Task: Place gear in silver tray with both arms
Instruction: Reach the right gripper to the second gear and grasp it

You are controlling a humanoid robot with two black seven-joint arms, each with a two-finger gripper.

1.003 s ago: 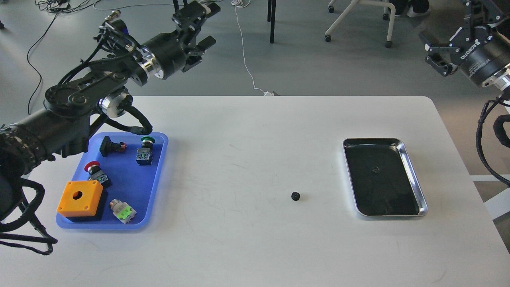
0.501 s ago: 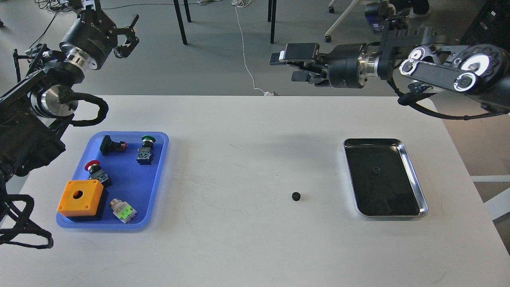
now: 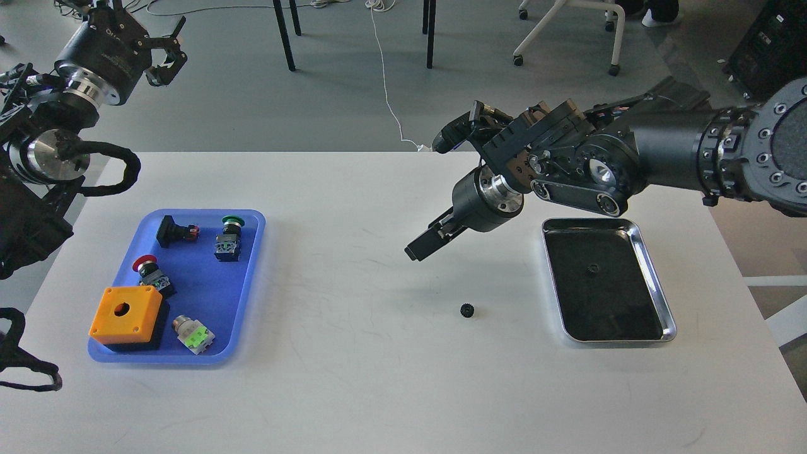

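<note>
A small black gear (image 3: 467,309) lies on the white table, left of the silver tray (image 3: 654,285). A second small gear (image 3: 592,268) lies on the tray's dark bottom. My right gripper (image 3: 421,247) hangs over the table, above and a little left of the loose gear, not touching it. It is seen side-on as one dark bar, so I cannot tell whether its fingers are apart. My left gripper (image 3: 169,49) is raised at the far left beyond the table's back edge, fingers spread and empty.
A blue plastic tray (image 3: 252,277) at the left holds an orange box (image 3: 125,314), red, green and black push buttons and a switch part. Chair and table legs and cables stand on the floor behind the table.
My right arm has swung down and forward from above the far edge, so its gripper now hangs low over the table near the loose gear. My left gripper has drawn slightly further left.
</note>
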